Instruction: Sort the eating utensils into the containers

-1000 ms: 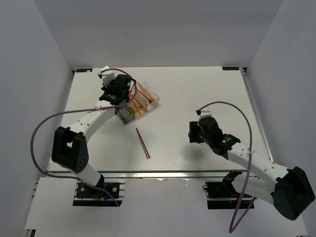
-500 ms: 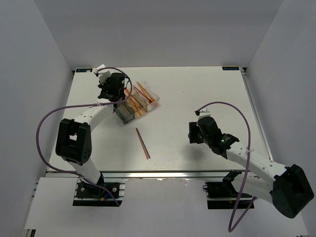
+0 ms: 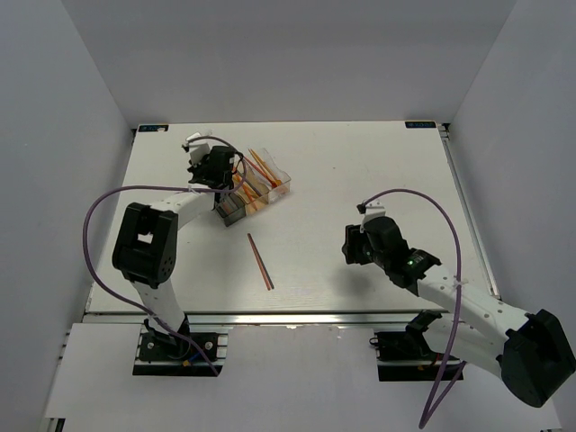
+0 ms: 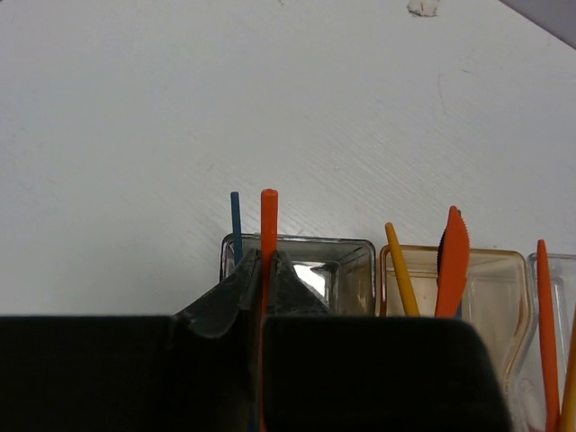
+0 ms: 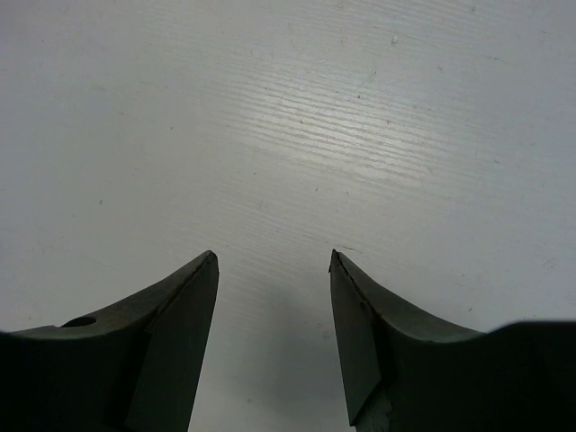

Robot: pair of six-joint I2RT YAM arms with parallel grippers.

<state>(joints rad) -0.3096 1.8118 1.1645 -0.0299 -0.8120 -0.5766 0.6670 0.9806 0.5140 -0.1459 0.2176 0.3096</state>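
Observation:
My left gripper (image 3: 216,171) (image 4: 264,256) is shut on a thin orange utensil (image 4: 268,220) and holds it upright over the smoky dark grey bin (image 4: 353,270). A blue utensil (image 4: 236,225) stands just to its left. The amber bin (image 4: 506,301) holds a yellow-orange utensil (image 4: 401,274) and an orange knife (image 4: 453,261). The clear bin (image 4: 560,306) shows more orange utensils. From above, the three containers (image 3: 256,191) sit in a row at the back left. A thin red utensil (image 3: 261,262) lies loose on the table. My right gripper (image 3: 353,245) (image 5: 273,261) is open and empty.
The white table (image 3: 360,171) has raised edges at the left and right, with grey walls all round. A purple cable (image 3: 94,216) loops off the left arm and another (image 3: 450,225) off the right arm.
The left arm's elbow has moved right and toward the back while the gripper stayed over the bins with the orange utensil. The right gripper stayed almost still.

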